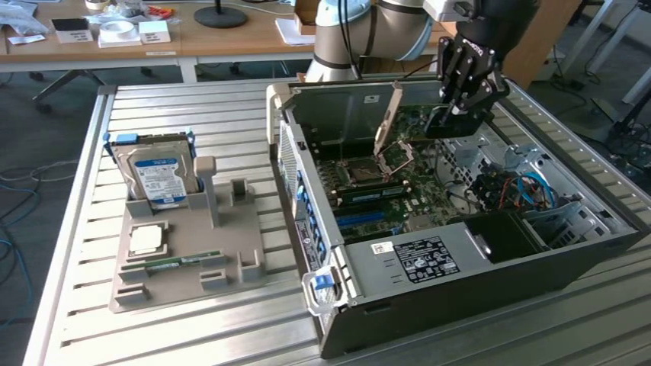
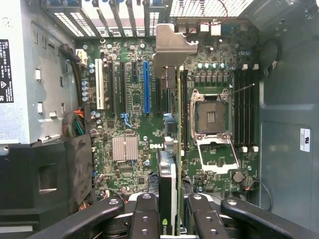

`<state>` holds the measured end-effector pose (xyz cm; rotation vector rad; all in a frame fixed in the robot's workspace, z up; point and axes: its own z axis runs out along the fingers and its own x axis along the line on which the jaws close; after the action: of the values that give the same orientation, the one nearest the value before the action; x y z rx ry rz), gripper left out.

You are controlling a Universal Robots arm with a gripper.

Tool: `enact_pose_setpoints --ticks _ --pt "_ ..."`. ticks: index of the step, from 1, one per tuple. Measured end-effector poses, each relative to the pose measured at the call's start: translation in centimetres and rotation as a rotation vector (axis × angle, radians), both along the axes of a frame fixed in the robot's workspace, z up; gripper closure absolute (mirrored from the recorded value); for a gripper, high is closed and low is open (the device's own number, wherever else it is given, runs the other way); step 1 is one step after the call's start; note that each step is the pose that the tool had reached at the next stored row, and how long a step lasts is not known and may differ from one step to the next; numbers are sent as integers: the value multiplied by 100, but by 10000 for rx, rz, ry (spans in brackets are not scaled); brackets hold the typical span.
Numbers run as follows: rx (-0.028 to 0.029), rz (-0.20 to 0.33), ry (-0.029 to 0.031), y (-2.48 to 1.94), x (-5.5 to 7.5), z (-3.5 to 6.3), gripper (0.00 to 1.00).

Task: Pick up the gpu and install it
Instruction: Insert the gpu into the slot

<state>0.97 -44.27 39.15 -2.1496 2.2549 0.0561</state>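
My gripper (image 1: 447, 126) is inside the open computer case (image 1: 458, 274), shut on the gpu (image 1: 386, 122). The card hangs edge-down above the motherboard (image 1: 386, 191), its silver bracket pointing toward the case's rear wall. In the wrist view the gpu (image 2: 168, 172) shows edge-on between my fingers (image 2: 147, 216), black cooler on one side and green board on the other. Its silver bracket (image 2: 172, 45) reaches toward the rear slot openings. The card lines up with the black slots between the blue slot (image 2: 146, 87) and the CPU socket (image 2: 212, 117). Whether it touches a slot is hidden.
A grey parts holder (image 1: 234, 267) sits on the slatted table at the exterior view's left, with a hard drive (image 1: 158, 179), a RAM stick (image 1: 183, 261) and a CPU chip (image 1: 148, 238). Cables (image 1: 519, 191) and a black shroud (image 2: 45, 184) crowd the case interior.
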Motion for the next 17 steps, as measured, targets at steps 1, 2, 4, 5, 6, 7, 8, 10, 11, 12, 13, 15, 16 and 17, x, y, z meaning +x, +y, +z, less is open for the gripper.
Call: enact_pose_setpoints --ticks 1,2,4,5,6,7,8,10,11,12,13,15,16,17 --pt "3 0 -1 -1 0 -1 73" --pt "4 0 -1 -8 -2 -3 73" --pt "3 -1 -1 -10 -3 -3 73" --pt "2 -1 -1 -10 -3 -2 73" --pt "1 -1 0 -11 -3 -2 73" --pt "0 -1 0 -11 -3 -2 73" --pt "0 -1 0 -11 -3 -5 73" --pt "1 0 -1 -11 -3 -21 73" --pt "0 0 0 -11 -3 -23 73" --pt "-1 1 0 -11 -3 -23 73" --pt "-1 0 0 -11 -3 -23 73" --pt "1 0 0 -11 -3 -24 73" --pt "1 0 0 -11 -3 -24 73" --pt "1 0 0 -11 -3 -24 73"
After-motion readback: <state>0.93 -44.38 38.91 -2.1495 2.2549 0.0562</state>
